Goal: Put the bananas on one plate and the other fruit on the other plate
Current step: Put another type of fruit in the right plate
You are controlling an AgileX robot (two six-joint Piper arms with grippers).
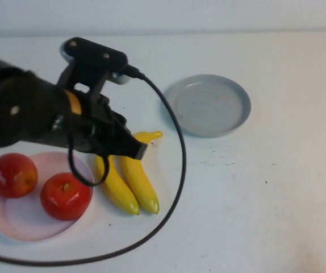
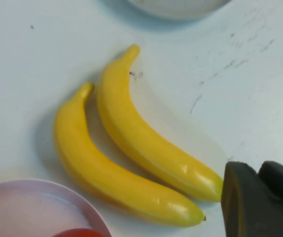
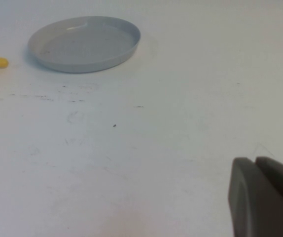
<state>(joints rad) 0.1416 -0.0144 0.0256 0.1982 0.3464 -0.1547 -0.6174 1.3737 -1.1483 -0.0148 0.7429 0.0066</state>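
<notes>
Both apples [image 1: 38, 185] sit on the pink plate [image 1: 15, 224]. The bananas [image 1: 130, 181] lie beside it. The left gripper [image 2: 260, 200], fingers together, holds nothing above the bananas. The right gripper [image 3: 265, 197], fingers together, is far from the grey plate [image 1: 208, 105].

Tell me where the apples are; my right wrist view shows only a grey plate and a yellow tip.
Observer: Both apples sit on the pink plate, at the robot's left.
Operator: And the yellow tip?
Observer: It belongs to two bananas lying side by side on the table, between the plates.
Operator: My right gripper is shut over bare table. The left?
Observer: The left gripper hangs shut above the bananas, holding nothing.
</notes>
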